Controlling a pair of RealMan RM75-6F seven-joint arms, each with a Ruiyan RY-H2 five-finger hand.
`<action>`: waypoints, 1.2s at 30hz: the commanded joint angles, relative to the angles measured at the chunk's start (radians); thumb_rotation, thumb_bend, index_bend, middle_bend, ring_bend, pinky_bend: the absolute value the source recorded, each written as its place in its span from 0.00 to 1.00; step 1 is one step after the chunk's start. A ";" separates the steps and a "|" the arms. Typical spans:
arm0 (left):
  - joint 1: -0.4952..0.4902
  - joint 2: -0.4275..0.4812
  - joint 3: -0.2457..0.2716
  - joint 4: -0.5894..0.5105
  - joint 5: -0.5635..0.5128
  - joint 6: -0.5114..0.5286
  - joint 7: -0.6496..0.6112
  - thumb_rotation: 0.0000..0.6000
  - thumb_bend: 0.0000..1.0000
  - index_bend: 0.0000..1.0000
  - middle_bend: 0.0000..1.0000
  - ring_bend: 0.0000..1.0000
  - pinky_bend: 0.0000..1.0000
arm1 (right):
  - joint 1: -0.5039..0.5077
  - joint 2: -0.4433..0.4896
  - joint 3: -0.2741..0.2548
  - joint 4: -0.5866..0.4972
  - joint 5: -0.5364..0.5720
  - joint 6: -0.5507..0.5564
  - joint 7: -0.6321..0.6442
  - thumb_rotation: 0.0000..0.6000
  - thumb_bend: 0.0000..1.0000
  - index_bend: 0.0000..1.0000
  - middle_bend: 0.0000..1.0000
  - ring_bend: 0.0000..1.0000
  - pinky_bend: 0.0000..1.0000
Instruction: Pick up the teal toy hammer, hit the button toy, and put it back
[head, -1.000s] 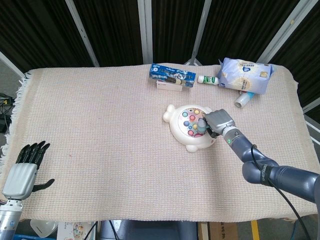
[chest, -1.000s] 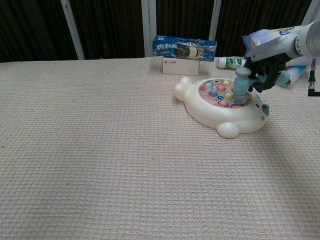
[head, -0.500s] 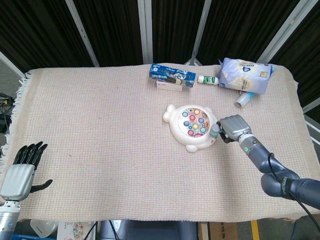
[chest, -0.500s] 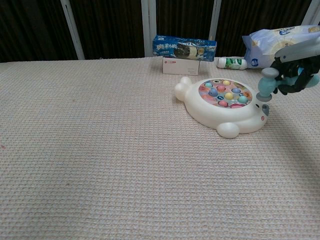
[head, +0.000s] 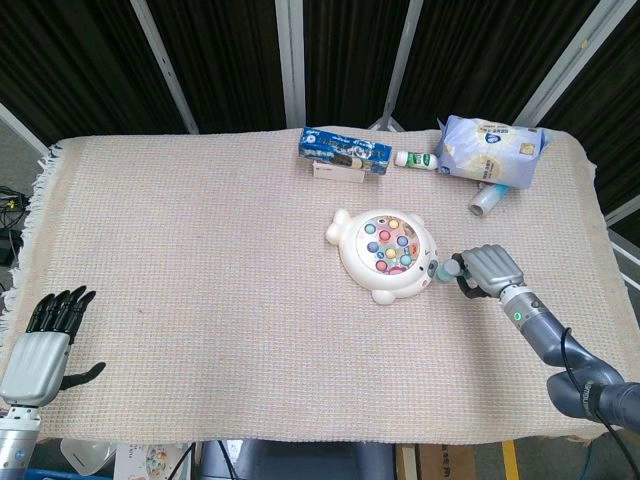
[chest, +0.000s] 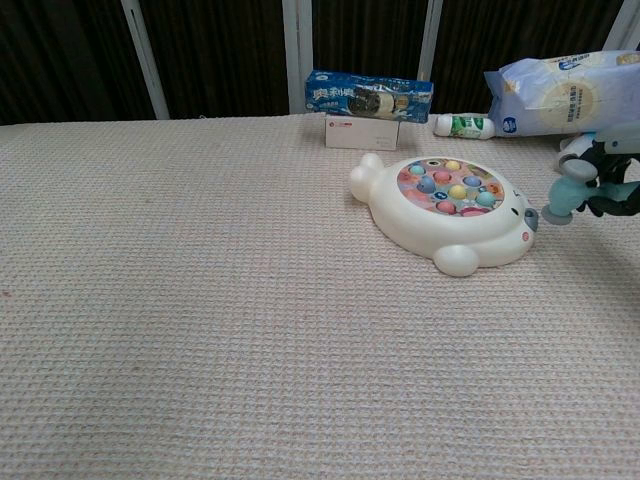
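Gripping the teal toy hammer (chest: 566, 190) clear at the button toy's (head: 385, 253) four o'clock, the right hand (head: 490, 270) seems poised to set it down, while the left hand (head: 45, 335) idles with fingers spread, holding nothing.

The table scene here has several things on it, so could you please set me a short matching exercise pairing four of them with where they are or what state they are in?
Things:
1. teal toy hammer
2. button toy
3. left hand
4. blue cookie package

Places or states:
A. lies on a small white box at the far edge
B. open, holding nothing, at the near left corner
C. sits on the cloth, right of centre
D. held by the right hand, just right of the button toy

Pairs: 1-D, 2-C, 3-B, 4-A
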 joint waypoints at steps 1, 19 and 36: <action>0.002 0.002 0.001 -0.002 0.000 0.001 0.001 1.00 0.13 0.00 0.00 0.00 0.00 | -0.030 -0.046 0.010 0.068 -0.054 -0.003 0.053 1.00 0.81 0.80 0.74 0.47 0.30; 0.007 0.004 0.003 -0.013 0.006 0.005 0.008 1.00 0.13 0.00 0.00 0.00 0.00 | -0.073 -0.147 0.031 0.274 -0.153 -0.063 0.162 1.00 0.81 0.64 0.61 0.36 0.17; 0.007 0.004 0.000 -0.017 0.008 0.004 0.015 1.00 0.13 0.00 0.00 0.00 0.00 | -0.098 -0.169 0.045 0.321 -0.184 -0.100 0.195 1.00 0.51 0.43 0.46 0.22 0.08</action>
